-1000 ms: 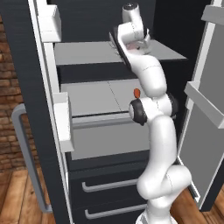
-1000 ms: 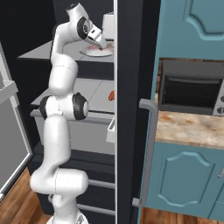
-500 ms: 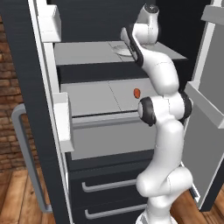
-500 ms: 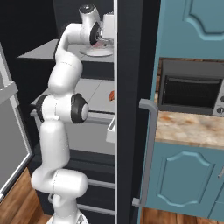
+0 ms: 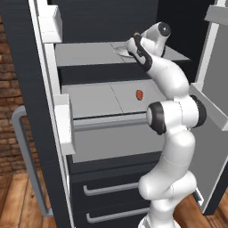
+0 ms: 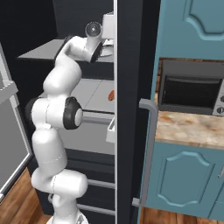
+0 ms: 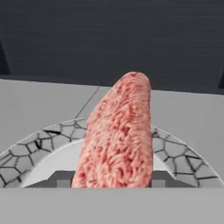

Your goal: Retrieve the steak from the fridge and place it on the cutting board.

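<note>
We're looking into the open fridge [image 5: 53, 133], and on its upper shelf [image 5: 84, 53] sits a pale plate [image 7: 39, 146] with a cracked-stone pattern round its rim. The steak [image 7: 118, 135] is held in the gripper above that plate, a pinkish-red mottled slab running away from us toward the dark back wall of the fridge, its far end rounded and reaching past the plate's far rim. From the left base view we catch a sliver of the plate [image 5: 122, 51] near the right end of the upper shelf, right at the hand.

The gripper [image 5: 133, 44] is up there at the plate, at the front edge of that shelf, and in the hand view the steak rises straight up from the bottom edge, with the jaws closed on the meat.

One shelf down, a small round orange-red item [image 5: 139, 94] rests alone on the grey middle shelf [image 5: 102, 98], toward its right side; we see it from the right too [image 6: 112, 95]. Below that are dark drawers [image 5: 111, 191] with grey bar pulls. White door bins [image 5: 62, 124] hang on the open left door, with the long grey handle [image 5: 26, 156] on its outside.

Off to the right, past the fridge's side, a microwave [image 6: 190, 92] stands on a speckled tabletop [image 6: 188, 129] between teal cabinets [image 6: 188, 188].
</note>
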